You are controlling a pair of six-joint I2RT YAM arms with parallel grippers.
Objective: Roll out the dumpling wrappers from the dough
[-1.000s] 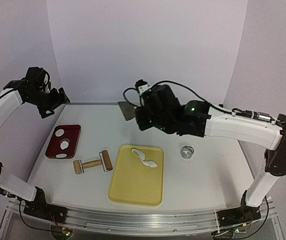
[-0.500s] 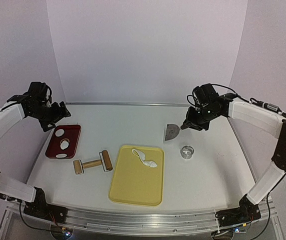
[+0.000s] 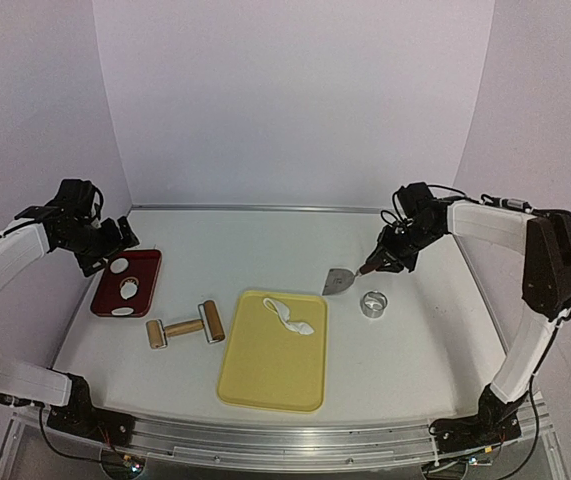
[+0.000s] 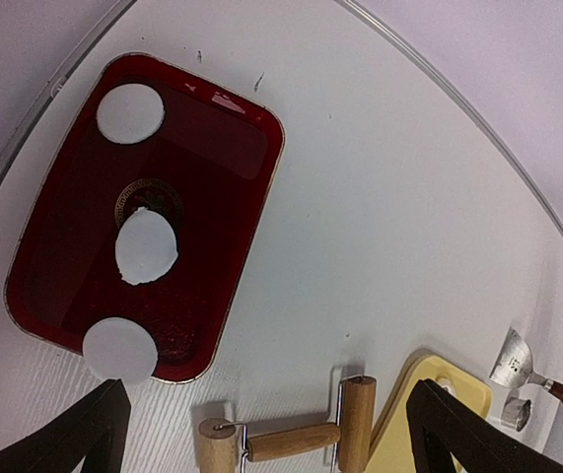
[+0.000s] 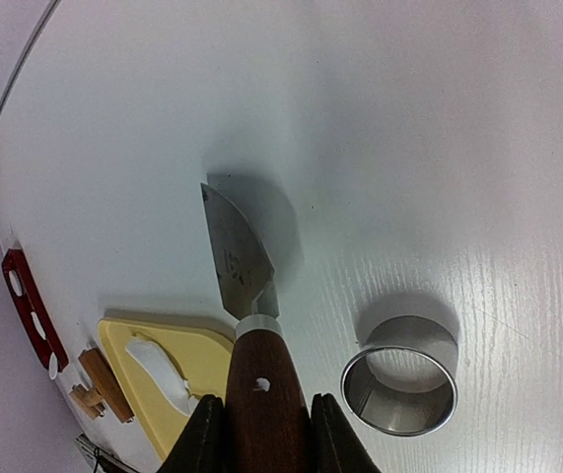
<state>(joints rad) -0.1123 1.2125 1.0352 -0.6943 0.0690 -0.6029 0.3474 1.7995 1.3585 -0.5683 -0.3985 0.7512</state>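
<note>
White table (image 3: 415, 340): my right gripper (image 5: 266, 424) pinches the scraper (image 5: 237, 258) just behind the board (image 3: 265, 380); left gripper (image 3: 115, 238) gapes empty. Clearing step, I reckon; next, scraper down beside the ring cutter.

Open room lies across the upper middle of the tabletop (image 3: 235, 240) and along its lower right. From left to centre the red tray (image 3: 149, 280), rolling pin (image 3: 185, 327) and yellow tray (image 3: 270, 370) sit near one another (only narrow lanes between). At right, the scraper (image 3: 339, 281) in the right claw (image 3: 373, 265) reaches down just beside the ring cutter (image 3: 373, 303), closing that gap.
</note>
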